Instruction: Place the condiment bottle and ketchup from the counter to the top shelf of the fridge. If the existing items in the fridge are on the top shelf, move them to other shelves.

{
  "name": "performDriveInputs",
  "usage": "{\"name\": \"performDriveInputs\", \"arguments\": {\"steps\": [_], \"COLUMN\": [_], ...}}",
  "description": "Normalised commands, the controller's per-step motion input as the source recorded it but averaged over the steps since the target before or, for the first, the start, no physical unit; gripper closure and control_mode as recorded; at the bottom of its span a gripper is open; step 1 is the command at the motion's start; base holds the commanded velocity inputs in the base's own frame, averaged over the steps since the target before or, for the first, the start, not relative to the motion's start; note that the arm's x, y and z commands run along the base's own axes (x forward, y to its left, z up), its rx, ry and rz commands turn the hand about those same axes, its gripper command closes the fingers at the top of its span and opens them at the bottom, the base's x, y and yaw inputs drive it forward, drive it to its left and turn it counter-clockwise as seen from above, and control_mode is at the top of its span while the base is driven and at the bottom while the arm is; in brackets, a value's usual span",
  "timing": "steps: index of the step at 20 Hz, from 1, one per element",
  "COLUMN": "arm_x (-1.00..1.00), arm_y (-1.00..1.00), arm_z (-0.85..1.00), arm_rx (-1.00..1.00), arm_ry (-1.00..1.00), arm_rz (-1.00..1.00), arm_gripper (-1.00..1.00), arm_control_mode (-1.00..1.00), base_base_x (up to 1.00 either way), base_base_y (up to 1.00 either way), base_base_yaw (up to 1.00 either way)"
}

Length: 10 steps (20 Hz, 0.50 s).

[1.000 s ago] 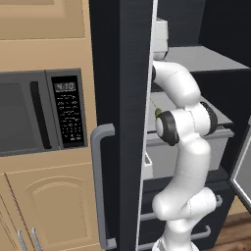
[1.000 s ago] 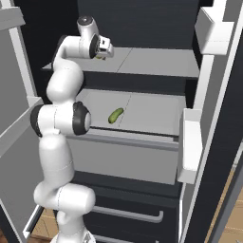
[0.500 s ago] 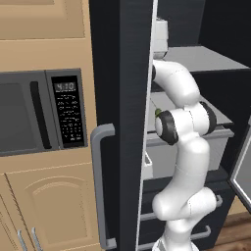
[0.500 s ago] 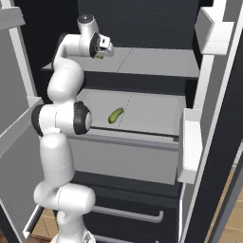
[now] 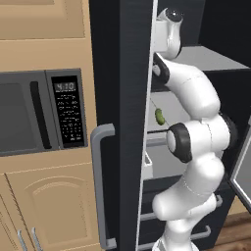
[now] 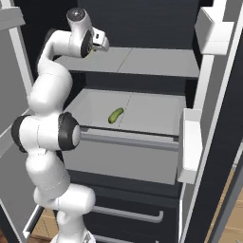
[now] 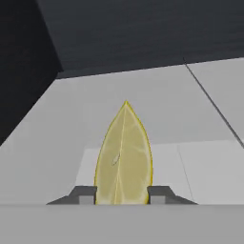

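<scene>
Yellow wedge (image 7: 124, 157) pinched between the jaws — its base hidden.

Black fridge (image 5: 120, 98) door edge-on at centre, grey handle (image 5: 99, 186) low on it. Beside it at left, microwave (image 5: 41, 112) set among tan cabinets (image 5: 54, 206). Past the door, white arm (image 5: 193, 142) reaching up into the fridge, green pickle (image 5: 159, 115) lying on a grey shelf (image 5: 169, 110) behind it.

microwave display (image 5: 64, 87): I read digits, looks like 4:10, blurry
microwave keypad (image 5: 68, 115): markings too small to read
</scene>
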Motion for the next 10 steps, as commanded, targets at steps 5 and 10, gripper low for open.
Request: {"name": "performDriveInputs", "arguments": {"steps": [5, 10], "arm_x": [-1.0, -1.0], "arm_y": [0.0, -0.03], "arm_z": [0.06, 0.74], "arm_rx": [0.12, 0.12], "arm_ry": [-0.7, -0.47], "arm_rz": [-0.02, -0.02], "arm_gripper": [1.0, 1.0], "arm_control_mode": [-1.0, -1.0], "base_base_x": [0.0, 0.0], "base_base_y": [0.0, 0.0], "base_base_yaw": [0.0, 0.0]}}
